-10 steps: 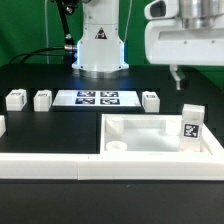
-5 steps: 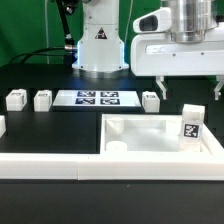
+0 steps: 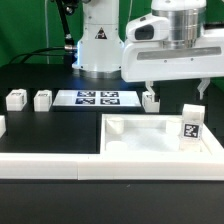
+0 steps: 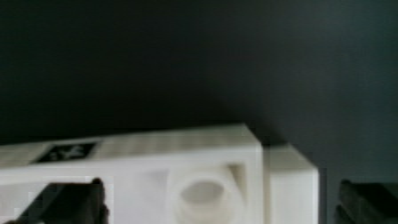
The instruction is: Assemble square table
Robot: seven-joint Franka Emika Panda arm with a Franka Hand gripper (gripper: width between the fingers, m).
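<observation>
The white square table top lies in the exterior view's right half, rim up, with an upright tagged leg at its right end. My gripper hangs open and empty above its far rim, fingers apart. A small white leg lies on the table right by my finger on the exterior view's left. Two more legs lie at the left. In the wrist view the top with the tagged leg and a round hole lies between my dark fingers.
The marker board lies flat at the back middle, before the robot base. A long white rail runs along the front. Another white part shows at the left edge.
My gripper has moved toward the exterior view's left and lower, from the right edge to above the table top's far rim. The parts have not moved.
</observation>
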